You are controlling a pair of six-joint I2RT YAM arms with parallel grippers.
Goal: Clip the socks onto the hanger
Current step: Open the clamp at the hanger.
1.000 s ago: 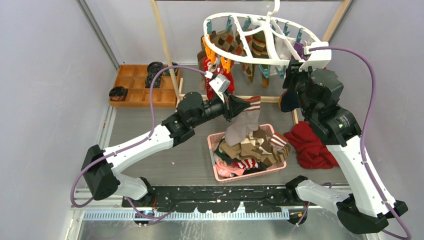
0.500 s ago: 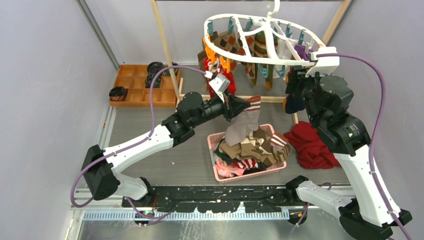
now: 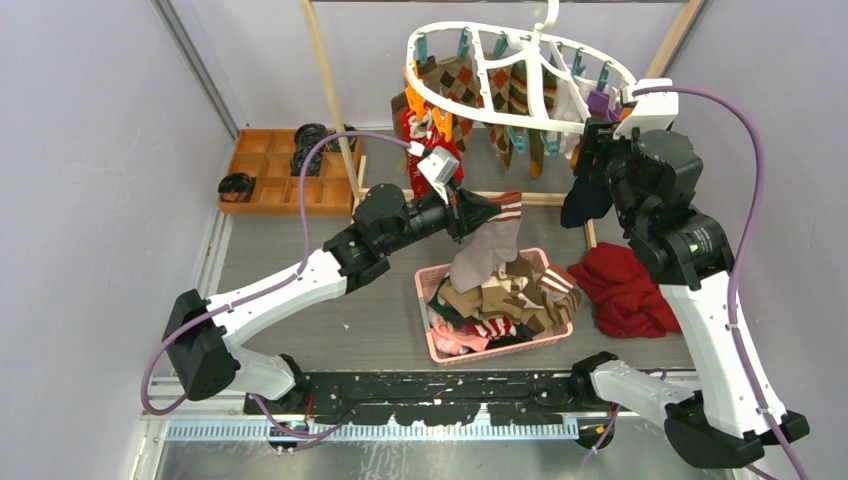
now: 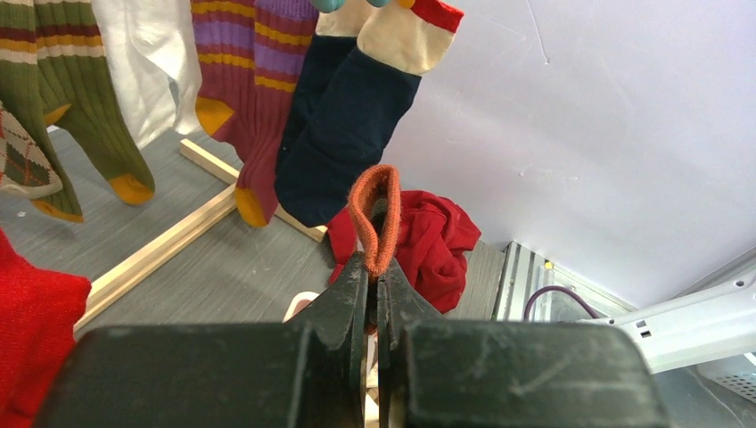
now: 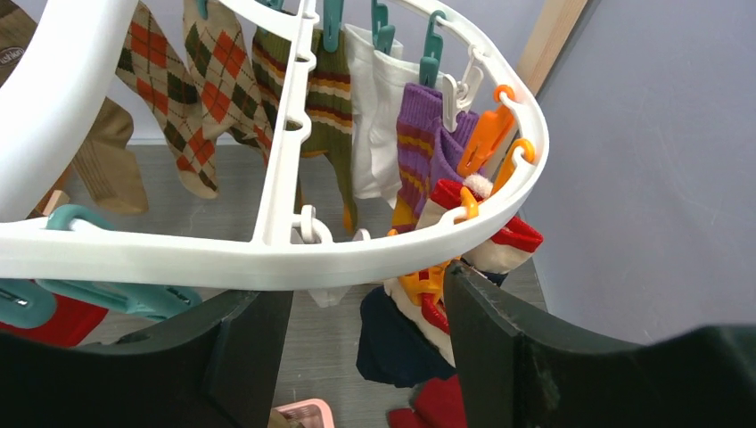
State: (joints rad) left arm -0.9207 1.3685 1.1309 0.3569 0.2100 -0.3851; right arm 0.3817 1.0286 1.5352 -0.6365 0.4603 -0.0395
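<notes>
Left gripper (image 4: 374, 267) clamped shut on cuff of sock (image 3: 487, 248). Sock hangs vertical, toe in pink basket (image 3: 424, 318). Hanger (image 5: 223, 259) lies above and beyond. Right gripper (image 5: 365, 308) wide, just below hanger's rim, nearer pegs.

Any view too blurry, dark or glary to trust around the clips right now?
Top external: evenly lit, sharp, no glare on the hanger. Left wrist: socks crisp, left gripper dark and soft up close. Right wrist: hanger rim bright but readable, right gripper in shadow.
</notes>
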